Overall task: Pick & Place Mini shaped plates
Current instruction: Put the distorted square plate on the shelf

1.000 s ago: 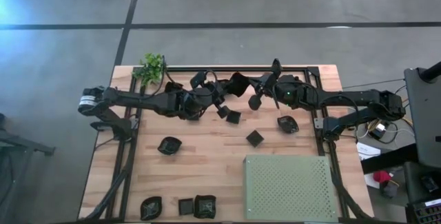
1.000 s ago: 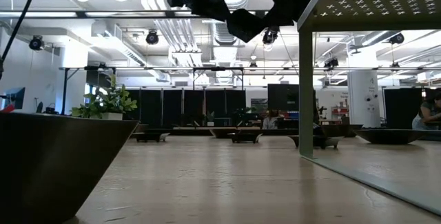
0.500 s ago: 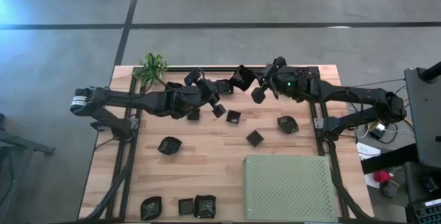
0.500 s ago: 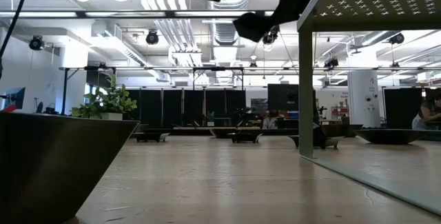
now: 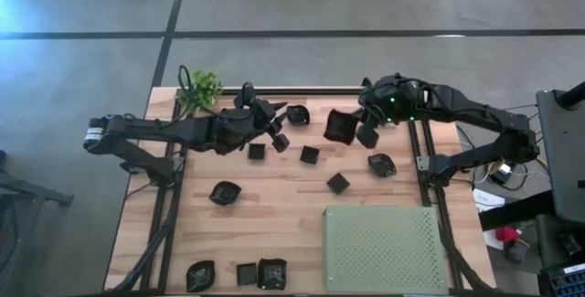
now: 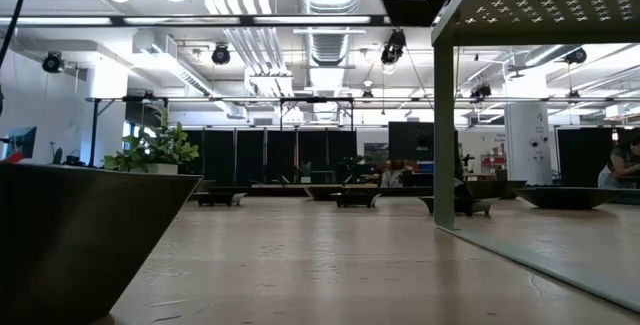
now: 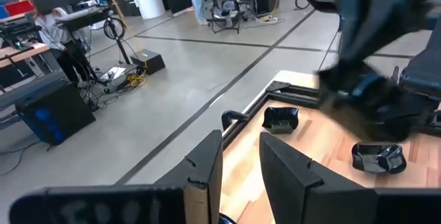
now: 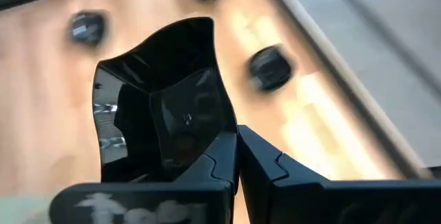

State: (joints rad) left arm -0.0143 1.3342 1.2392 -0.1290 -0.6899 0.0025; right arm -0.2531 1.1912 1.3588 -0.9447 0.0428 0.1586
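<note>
Near edge of the wooden desk [image 5: 274, 228], lower left of the high view: three mini plates in a row, a rounded plate [image 5: 200, 275], a small square plate [image 5: 247, 273] and a larger square plate [image 5: 271, 273]. Lower right: perforated green stand [image 5: 382, 249], its top raised off the desk.

Mid-desk: wavy-rimmed plate [image 5: 225, 193] left of centre, tilted square plate [image 5: 338, 184] just above the stand's upper left corner, oval plate [image 5: 381, 164] toward the right rail. Farther up, two little squares, left one [image 5: 257, 151] and right one [image 5: 310, 154], side by side near the centre.

Upper centre of the high view: left gripper [image 5: 271, 125] reaching in from the left, jaws narrowly parted with nothing clearly between them in the left wrist view, a round plate [image 5: 297, 114] just beyond. Right gripper [image 5: 358, 131] reaching in from the right, jaws clamped on the rim of a dark wavy-edged dish [image 8: 165, 107], held tilted above the desk, well apart from the stand.

Far left corner: small leafy plant [image 5: 200, 89]. Low view: plant [image 6: 160, 150] at left, distant plates along the desk, raised stand at right, open hall beyond.
</note>
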